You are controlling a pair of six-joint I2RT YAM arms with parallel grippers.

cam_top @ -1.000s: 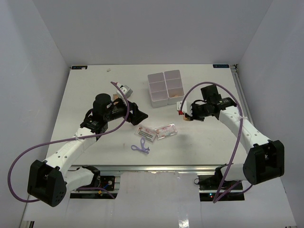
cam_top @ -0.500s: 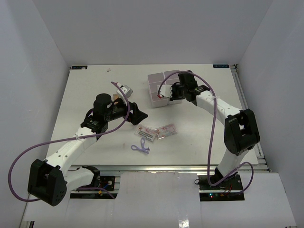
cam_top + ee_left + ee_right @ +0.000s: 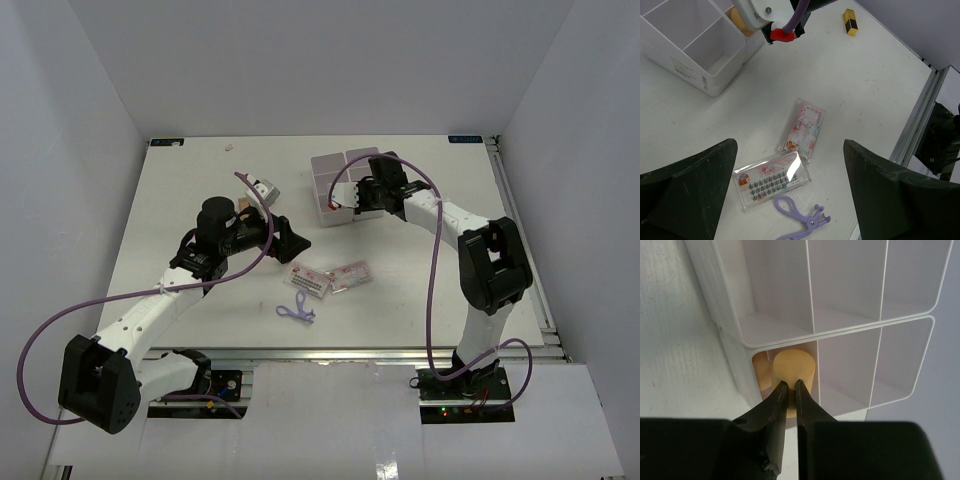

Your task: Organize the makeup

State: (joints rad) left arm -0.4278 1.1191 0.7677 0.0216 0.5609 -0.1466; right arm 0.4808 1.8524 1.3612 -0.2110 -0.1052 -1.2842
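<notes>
Two clear packets point(image 3: 802, 129) lie under our wide-open left gripper point(image 3: 790, 172); our right gripper point(image 3: 789, 385) pinches a tan sponge point(image 3: 794, 365) inside the white box point(image 3: 775, 285)

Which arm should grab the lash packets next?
Left. The left hand, open, hangs right above the two packets; the right hand is away at the white box, shut on a tan sponge over a compartment.
</notes>
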